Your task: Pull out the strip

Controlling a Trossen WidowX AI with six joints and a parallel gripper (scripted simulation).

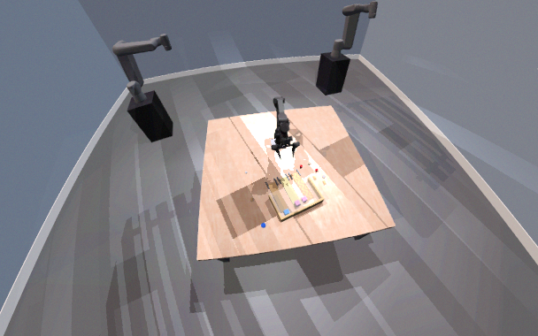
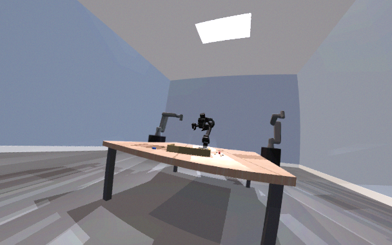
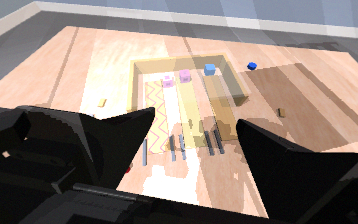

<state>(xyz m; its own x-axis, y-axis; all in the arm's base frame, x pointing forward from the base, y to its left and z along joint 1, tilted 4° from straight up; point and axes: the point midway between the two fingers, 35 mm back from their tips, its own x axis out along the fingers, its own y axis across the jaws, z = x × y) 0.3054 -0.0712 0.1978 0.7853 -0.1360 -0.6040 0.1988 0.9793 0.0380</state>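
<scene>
Your table point(image 1: 236, 186) is a pale wooden slab with long plank seams and patches of darker shadow and bright glare, standing on dark square legs in a room with blue-grey walls, a streaked grey floor, a pale skirting board and one rectangular ceiling light point(image 2: 224, 28). Two grey idle arms point(image 1: 141, 66) sit on black pedestals point(image 1: 333, 72) behind the table. On the wood lies a shallow, translucent yellow tray point(image 3: 138, 85), open on the side nearest your gripper, with three flat strips running lengthwise inside it: a zigzag-patterned strip point(image 3: 156, 112) in yellow and pink, a plain yellow strip point(image 3: 190, 107), and a tan strip point(image 3: 219, 97). Each strip ends in thin grey bar handles point(image 3: 177, 146) on the open side. At the far ends sit three small cubes: a pale pink cube with a mark on top point(image 3: 167, 81) (the labelled one, as far as you can read it) on the zigzag strip, a pink cube point(image 3: 184, 75), also marked, on the yellow strip, and a light blue cube point(image 3: 209, 69) on the tan one. A blue bead point(image 3: 252, 65) lies just outside the tray, and small red bits point(image 1: 301, 166) lie nearer the arm. Your gripper point(image 3: 195, 127), matt black and angular, hangs above the handle end with its jaws spread wide and nothing between them.
</scene>
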